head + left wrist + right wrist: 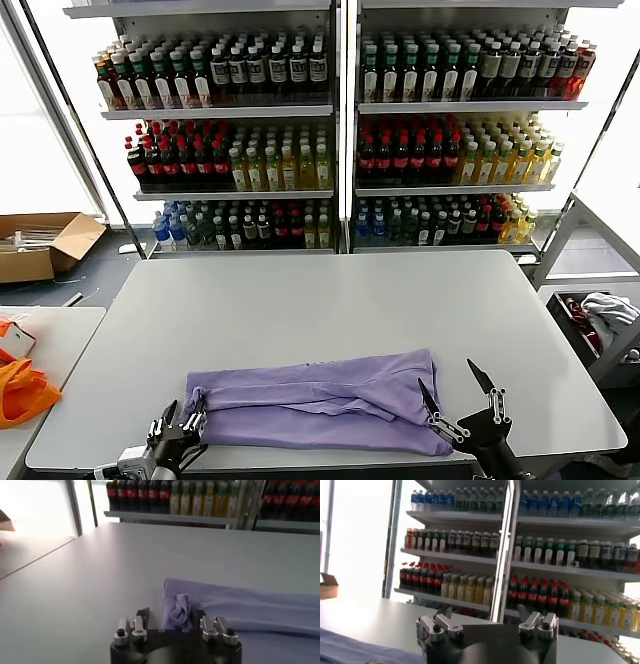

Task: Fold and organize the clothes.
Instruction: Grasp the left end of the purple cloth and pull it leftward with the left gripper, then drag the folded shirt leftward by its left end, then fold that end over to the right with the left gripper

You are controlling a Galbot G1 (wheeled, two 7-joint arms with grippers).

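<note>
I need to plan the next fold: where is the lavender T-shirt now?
In the head view the lavender T-shirt lies folded along the grey table's near edge, between the left gripper and the right gripper.

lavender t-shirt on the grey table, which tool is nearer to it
Left. The left tool straddles a bunched corner of the thin lavender T-shirt; the right tool stands open just off its opposite end, touching nothing.

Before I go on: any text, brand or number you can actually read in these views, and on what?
None readable.
Bottle labels on the shelves: too small and blurred.
Lavender T-shirt: plain side up, no print showing.
Cardboard box: no legible marking.
</note>
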